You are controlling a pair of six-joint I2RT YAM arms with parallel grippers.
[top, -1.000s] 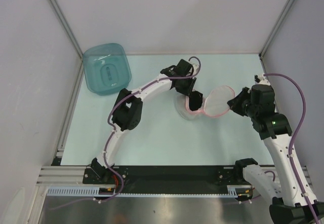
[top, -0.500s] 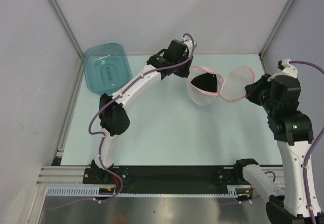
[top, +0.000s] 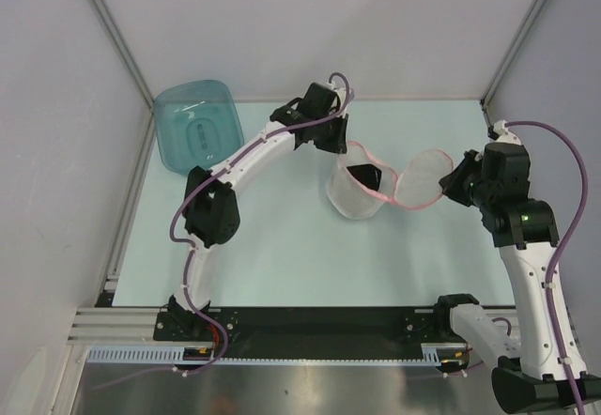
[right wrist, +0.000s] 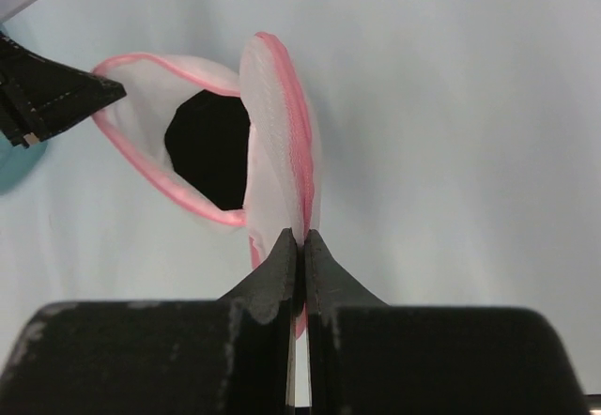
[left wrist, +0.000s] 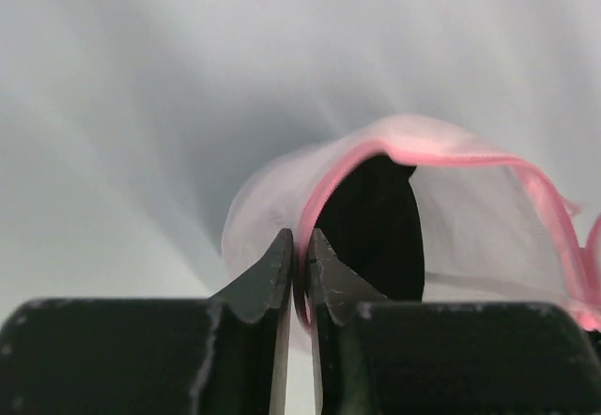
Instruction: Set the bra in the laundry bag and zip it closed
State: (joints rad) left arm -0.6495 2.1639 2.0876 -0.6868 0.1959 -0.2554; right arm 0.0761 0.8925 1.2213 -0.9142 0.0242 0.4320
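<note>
The white mesh laundry bag (top: 355,199) with pink zipper trim hangs open between my two grippers, lifted off the table. The black bra (top: 362,178) sits inside its left dome half and shows as a dark mass in the left wrist view (left wrist: 376,227) and the right wrist view (right wrist: 211,147). My left gripper (top: 344,148) is shut on the pink rim of that half (left wrist: 324,199). My right gripper (top: 449,182) is shut on the pink edge of the other dome half (top: 421,180), seen edge-on in the right wrist view (right wrist: 282,133).
A teal translucent plastic tub (top: 197,126) lies at the back left of the pale green table (top: 282,255). White enclosure walls and metal posts (top: 113,30) bound the sides and back. A black rail (top: 319,321) runs along the near edge.
Both grippers have moved the bag: it went up and right half a second ago, and now sits lower and left again. The right gripper came back toward the centre. The bra stays inside.
</note>
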